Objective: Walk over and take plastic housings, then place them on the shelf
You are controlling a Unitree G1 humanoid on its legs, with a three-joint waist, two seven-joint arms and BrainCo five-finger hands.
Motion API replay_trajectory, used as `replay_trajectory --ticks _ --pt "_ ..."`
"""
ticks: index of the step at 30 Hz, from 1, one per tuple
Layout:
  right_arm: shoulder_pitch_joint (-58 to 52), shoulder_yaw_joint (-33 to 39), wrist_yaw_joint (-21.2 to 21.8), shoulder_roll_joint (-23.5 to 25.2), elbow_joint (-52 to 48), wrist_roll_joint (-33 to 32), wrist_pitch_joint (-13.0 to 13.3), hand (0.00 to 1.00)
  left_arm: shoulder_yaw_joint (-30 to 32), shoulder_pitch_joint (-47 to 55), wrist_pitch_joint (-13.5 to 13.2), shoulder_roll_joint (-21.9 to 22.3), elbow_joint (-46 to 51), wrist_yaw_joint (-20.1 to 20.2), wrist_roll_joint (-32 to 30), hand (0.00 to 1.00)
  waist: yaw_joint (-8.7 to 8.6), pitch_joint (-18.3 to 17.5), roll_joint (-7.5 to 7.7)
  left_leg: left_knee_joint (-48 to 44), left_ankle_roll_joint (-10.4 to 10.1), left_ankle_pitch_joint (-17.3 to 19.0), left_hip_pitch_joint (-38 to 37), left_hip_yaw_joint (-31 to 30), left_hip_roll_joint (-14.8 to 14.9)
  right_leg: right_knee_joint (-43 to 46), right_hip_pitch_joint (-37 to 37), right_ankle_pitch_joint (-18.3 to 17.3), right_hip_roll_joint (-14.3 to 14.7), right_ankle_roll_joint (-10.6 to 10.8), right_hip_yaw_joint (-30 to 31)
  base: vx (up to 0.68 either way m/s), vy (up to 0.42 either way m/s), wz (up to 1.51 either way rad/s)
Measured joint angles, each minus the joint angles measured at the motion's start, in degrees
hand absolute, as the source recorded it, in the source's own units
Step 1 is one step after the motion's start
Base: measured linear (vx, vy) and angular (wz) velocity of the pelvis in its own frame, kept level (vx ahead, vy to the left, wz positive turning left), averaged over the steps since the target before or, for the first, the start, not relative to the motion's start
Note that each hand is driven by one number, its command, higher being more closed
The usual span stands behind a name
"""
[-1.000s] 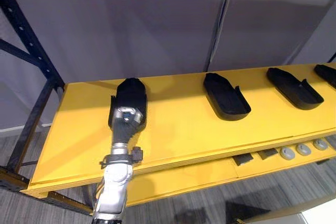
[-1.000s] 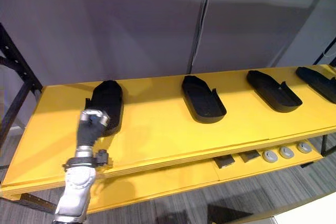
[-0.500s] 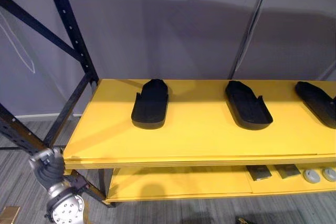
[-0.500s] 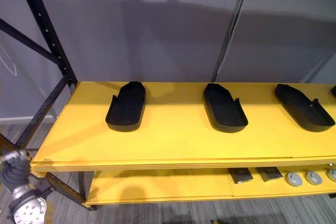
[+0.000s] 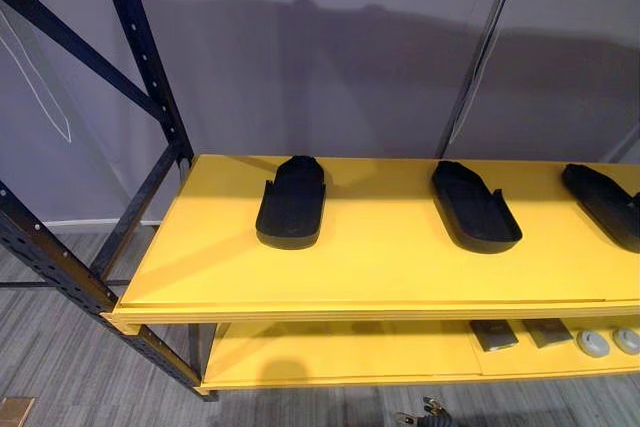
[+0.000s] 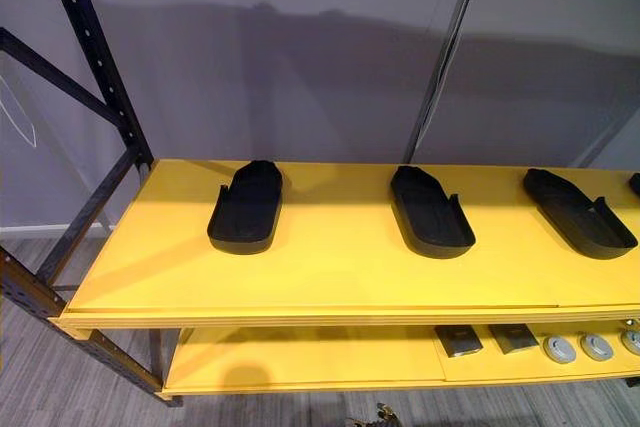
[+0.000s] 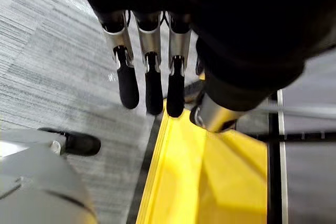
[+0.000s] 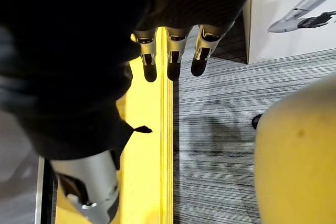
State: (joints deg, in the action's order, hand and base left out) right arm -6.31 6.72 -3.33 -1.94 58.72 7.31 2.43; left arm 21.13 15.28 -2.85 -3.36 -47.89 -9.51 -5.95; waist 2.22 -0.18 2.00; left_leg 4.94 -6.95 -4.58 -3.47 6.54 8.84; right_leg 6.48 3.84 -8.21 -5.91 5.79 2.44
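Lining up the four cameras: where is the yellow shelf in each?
Left eye view: yellow shelf across the middle, black housings on it.
Right eye view: yellow shelf across the middle too.
Left wrist view: yellow shelf beyond the left hand.
Right wrist view: yellow shelf beside the right hand.
Shared landmark: grey striped floor along its edge.

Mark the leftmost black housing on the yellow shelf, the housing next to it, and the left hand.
leftmost housing [image 5: 292, 209], left eye view, its middle.
next housing [image 5: 476, 212], left eye view, its middle.
left hand [image 7: 154, 90], left wrist view, dark tip of a straight finger.
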Motion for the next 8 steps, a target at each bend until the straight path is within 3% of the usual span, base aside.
replay_trajectory --ticks 8 --pt "1.72 0.04 0.00 -2.55 1.63 -0.08 0.02 0.00 -3.80 -2.80 -0.88 -1.35 -2.91 2.16 -1.25 0.00 -1.46 1.02 -0.34 0.00 -0.18 0.22 0.02 0.38 -0.01 0.00 -0.38 -0.02 0.01 0.02 0.51 0.00 0.002 -0.03"
